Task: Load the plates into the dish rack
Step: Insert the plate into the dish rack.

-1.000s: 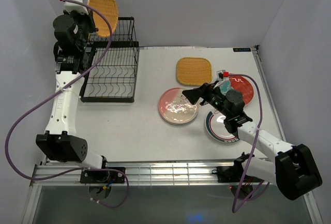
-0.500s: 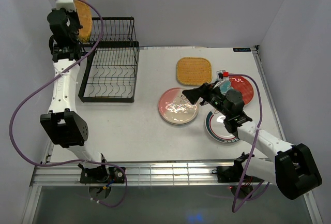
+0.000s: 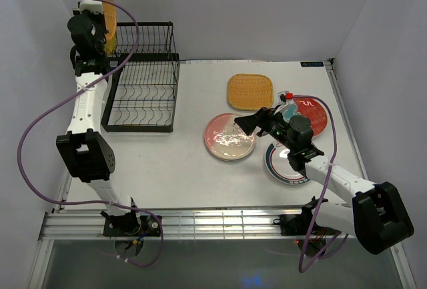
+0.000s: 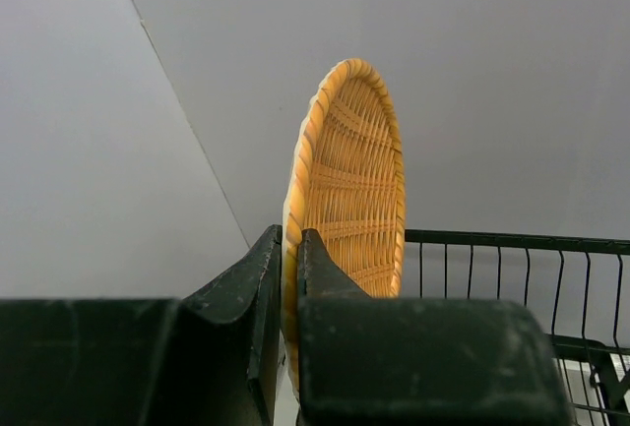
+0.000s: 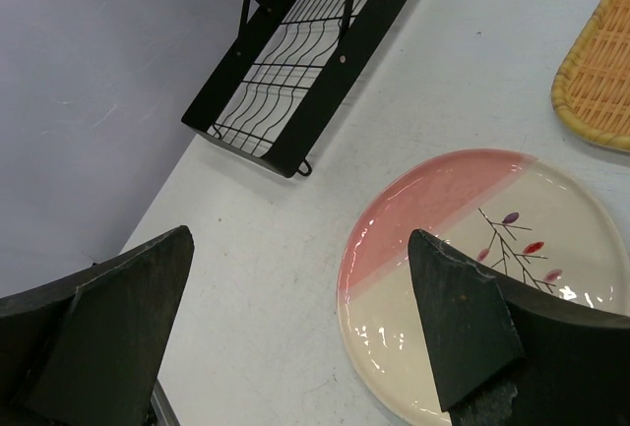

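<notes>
My left gripper [image 3: 94, 10] is raised high over the back left corner of the black wire dish rack [image 3: 143, 86]. It is shut on the rim of the round yellow-orange woven plate [image 3: 107, 10], which stands on edge [image 4: 350, 190] between the jaws of that gripper [image 4: 288, 241]. My right gripper [image 3: 245, 123] hovers open above the pink-and-white plate [image 3: 228, 138], its fingers wide apart [image 5: 300, 241] over that plate's right rim. The rounded-square woven plate [image 3: 250, 91], the red plate [image 3: 312, 111] and the green-ringed white plate [image 3: 285, 165] lie flat on the table.
The rack's lower tray of wavy wires [image 5: 295, 67] holds no plates. Its raised rear basket [image 4: 512, 249] lies just right of the held plate. A teal-patterned plate [image 3: 289, 111] lies partly under my right arm. Grey walls stand close on the left, back and right.
My left arm has swung the woven plate left and turned it from facing the camera to nearly edge-on, and its gripper has come down slightly. My right arm has hardly moved.
</notes>
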